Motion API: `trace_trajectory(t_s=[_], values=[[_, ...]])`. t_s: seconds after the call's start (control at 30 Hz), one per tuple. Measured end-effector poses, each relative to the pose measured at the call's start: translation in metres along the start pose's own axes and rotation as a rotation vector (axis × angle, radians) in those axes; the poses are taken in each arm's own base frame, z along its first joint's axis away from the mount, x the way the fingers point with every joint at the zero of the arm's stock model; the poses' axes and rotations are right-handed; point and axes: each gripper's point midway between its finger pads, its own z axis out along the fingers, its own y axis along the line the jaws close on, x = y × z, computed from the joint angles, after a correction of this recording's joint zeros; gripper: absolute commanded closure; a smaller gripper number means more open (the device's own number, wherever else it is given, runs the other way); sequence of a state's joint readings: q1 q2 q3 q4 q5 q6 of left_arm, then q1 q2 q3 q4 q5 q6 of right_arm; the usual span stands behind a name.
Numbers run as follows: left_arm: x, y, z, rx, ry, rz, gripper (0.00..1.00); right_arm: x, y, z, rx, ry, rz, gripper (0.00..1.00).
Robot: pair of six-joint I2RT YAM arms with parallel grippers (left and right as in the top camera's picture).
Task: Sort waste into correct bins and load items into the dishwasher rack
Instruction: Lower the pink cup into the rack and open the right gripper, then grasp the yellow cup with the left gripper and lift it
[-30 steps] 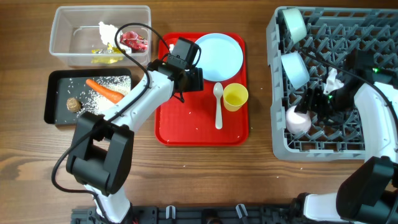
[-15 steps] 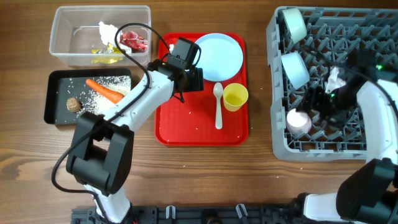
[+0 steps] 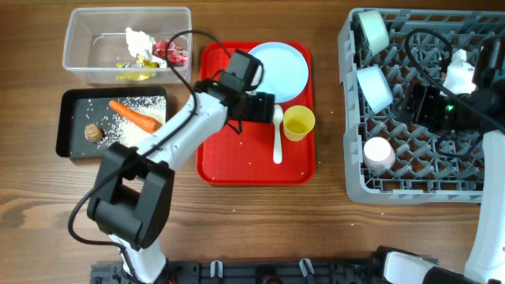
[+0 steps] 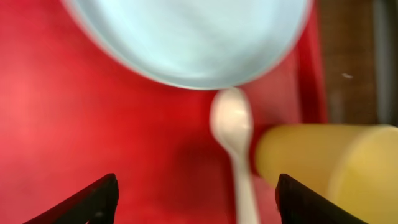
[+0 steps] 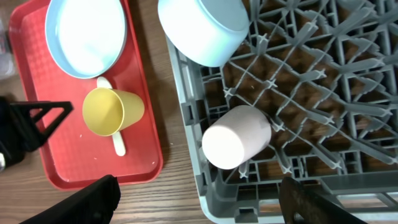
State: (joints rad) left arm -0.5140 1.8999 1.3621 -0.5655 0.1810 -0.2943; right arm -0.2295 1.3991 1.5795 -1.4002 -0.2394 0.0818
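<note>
Left jaws: wide open, both dark fingertips [image 4: 102, 199] well apart, nothing between them; held over the middle of the flat red serving tray [image 3: 237, 162].
Below left jaws: bowl of the white plastic spoon [image 3: 276, 134], lying on the red tray just beside the plate rim, handle towards the tray's near edge.
Right jaws: wide open, fingertips [image 5: 93, 199] spread, nothing gripped; held above the rack, well right of the red tray.
Small yellow cup [image 3: 299, 122]: on the red tray at its right edge, mouth up, just beside the spoon.
Round light-blue plate [image 3: 278, 71]: flat on the red tray's far right corner.
Large square grey plastic dishwasher rack [image 3: 418, 185]: on the wooden surface [image 3: 252, 221], right of the red tray.
Small pink cup [image 3: 379, 153]: in the rack, on its side, on the side nearest the red tray.
Two pale blue bowls [image 3: 372, 30] [image 3: 374, 87]: in the rack, tilted among the pegs, beyond the pink cup.
Clear plastic rectangular tub [image 3: 87, 47]: left of the red tray, far side; holds crumpled white tissue [image 3: 138, 38] and crinkled red and yellow wrappers [image 3: 170, 51].
Shallow black rectangular tray [image 3: 67, 118]: left of the red tray, nearer; holds orange carrot [image 3: 134, 115], loose white rice grains [image 3: 118, 125] and small brown round lump [image 3: 93, 132].
</note>
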Motion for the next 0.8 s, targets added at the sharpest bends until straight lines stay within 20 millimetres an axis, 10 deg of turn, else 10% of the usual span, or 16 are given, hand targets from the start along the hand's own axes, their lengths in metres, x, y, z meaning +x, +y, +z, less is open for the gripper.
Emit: trace_trajectory(t_s=[0.33,0.8], values=[[-0.011,-0.057,0.002,0.138,-0.086,0.108,0.43,0.001,0.002,0.012,-0.029,0.015,-0.022,0.13],[-0.005,-0.062,0.003,0.142,-0.069,0.121,0.63,0.01,-0.002,0.026,-0.027,0.048,-0.03,0.13]])
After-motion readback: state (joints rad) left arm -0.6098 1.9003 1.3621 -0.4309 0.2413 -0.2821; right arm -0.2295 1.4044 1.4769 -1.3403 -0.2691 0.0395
